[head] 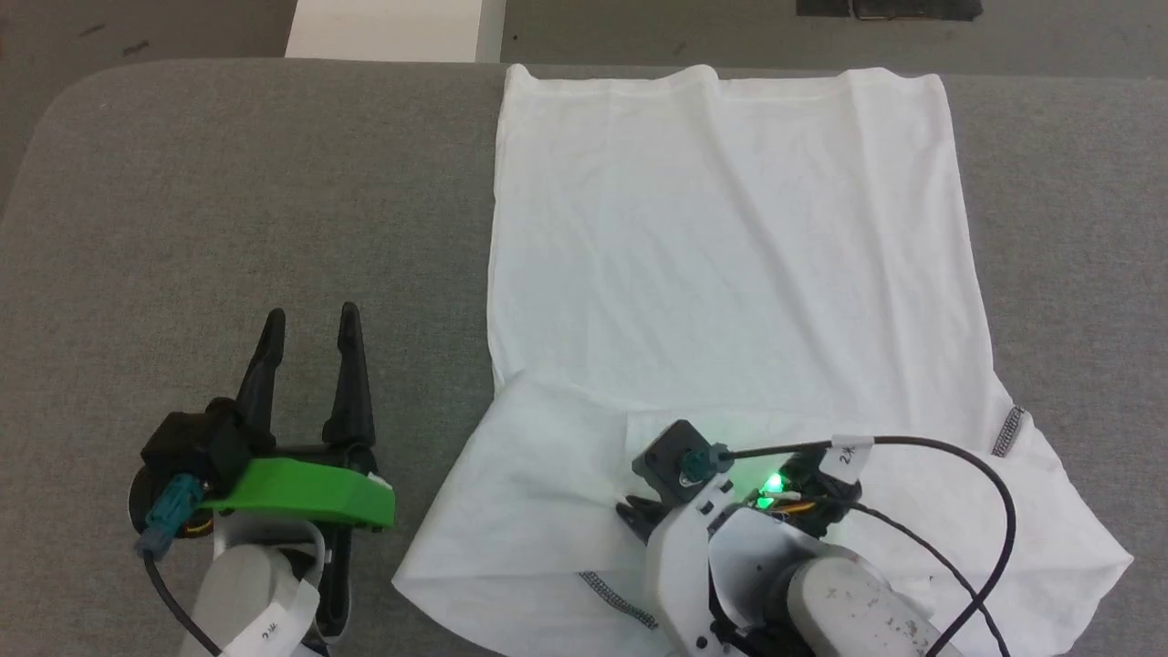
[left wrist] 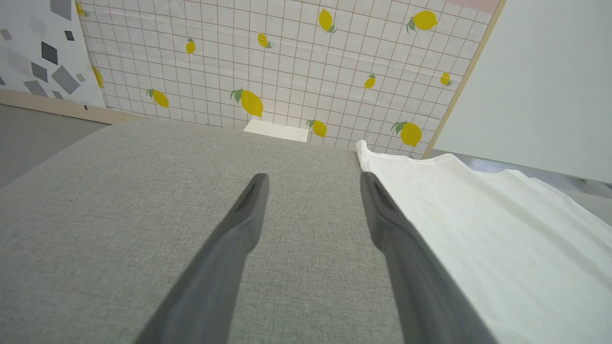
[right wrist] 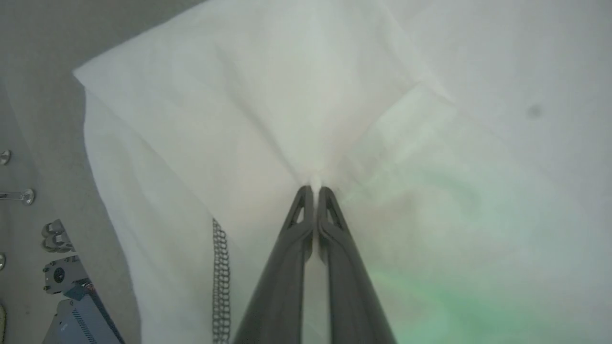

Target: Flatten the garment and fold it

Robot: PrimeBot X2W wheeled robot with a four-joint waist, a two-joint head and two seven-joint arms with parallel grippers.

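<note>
Progress: a white thin-fabric long-sleeved shirt (head: pixel 730 255) is laid on the grey woven-cloth table (head: pixel 228 201), right of centre, with the hem at the far edge and the shoulders nearest the robot. The body is judged largely flattened; only faint creases are noted. On the shirt's left side a flap (head: pixel 538 474), probably the sleeve, is seen folded inward over the chest. The opposite side lies folded inward too. Folding is judged barely begun: the lengthwise folds are left.

Hands: the right hand (right wrist: pixel 314 189) is held with its fingers pressed together, clamped on a small pinch of white cloth at the flap's edge. The left hand (head: pixel 311 315) is held with its fingers apart, empty, above bare table near the shirt's left edge.

Materials: the shirt fabric is thin, matte and soft-draping, and appears denser where layers overlap. Dark grey chain-like stitching (right wrist: pixel 220 282) is seen along a shoulder seam. The table covering is coarse-woven, with a rounded corner.
</note>
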